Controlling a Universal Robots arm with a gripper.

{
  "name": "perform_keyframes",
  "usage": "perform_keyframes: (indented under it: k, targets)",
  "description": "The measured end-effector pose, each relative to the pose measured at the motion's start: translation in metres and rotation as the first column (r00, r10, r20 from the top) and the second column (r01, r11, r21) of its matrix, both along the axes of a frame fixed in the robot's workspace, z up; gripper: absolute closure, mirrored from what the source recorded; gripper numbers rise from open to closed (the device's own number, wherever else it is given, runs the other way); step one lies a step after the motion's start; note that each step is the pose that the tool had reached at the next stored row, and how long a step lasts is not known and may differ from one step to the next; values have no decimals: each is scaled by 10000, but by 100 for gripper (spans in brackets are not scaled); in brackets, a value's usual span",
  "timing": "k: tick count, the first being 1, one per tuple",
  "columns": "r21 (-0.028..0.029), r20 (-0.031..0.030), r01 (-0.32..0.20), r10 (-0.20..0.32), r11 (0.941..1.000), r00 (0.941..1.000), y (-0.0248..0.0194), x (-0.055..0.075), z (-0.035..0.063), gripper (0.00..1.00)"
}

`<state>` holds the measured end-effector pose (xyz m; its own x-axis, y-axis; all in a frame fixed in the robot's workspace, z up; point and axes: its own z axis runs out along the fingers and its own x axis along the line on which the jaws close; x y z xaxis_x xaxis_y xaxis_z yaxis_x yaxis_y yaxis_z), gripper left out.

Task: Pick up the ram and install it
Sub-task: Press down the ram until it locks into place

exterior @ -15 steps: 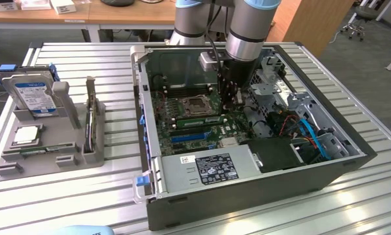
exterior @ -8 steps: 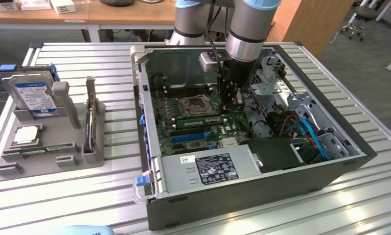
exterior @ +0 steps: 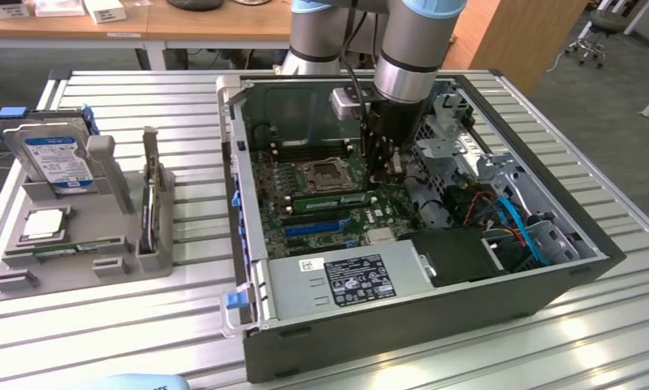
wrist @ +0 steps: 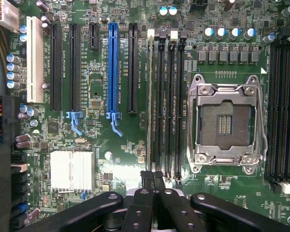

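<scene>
Surface: slatted metal table [exterior: 118, 341], with wooden desks behind.

Container 1: grey holder [exterior: 118, 219], on the exterior view's left. Contents: hard drive [exterior: 55, 158] with a blue label, standing upright; square silver processor chip [exterior: 42, 223] lying flat in a recess.

Container 2: open computer case [exterior: 411, 317]. Contents: green motherboard [exterior: 302, 219], power supply [exterior: 346, 280], empty processor socket [wrist: 225, 124].

Item: ram [wrist: 149, 96], standing on edge in the memory slot farthest from the socket on that side.

Tool: gripper [wrist: 152, 176], fingers pinched fully together, at one end of the ram. Whether they touch it cannot be told.
</scene>
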<state>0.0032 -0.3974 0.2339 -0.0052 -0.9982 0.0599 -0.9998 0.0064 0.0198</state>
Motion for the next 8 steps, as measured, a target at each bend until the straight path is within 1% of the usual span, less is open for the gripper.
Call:
perform_keyframes:
  k: [8]
  targets:
    - [3,1,0,0,10000,10000,0,0,-10,90]
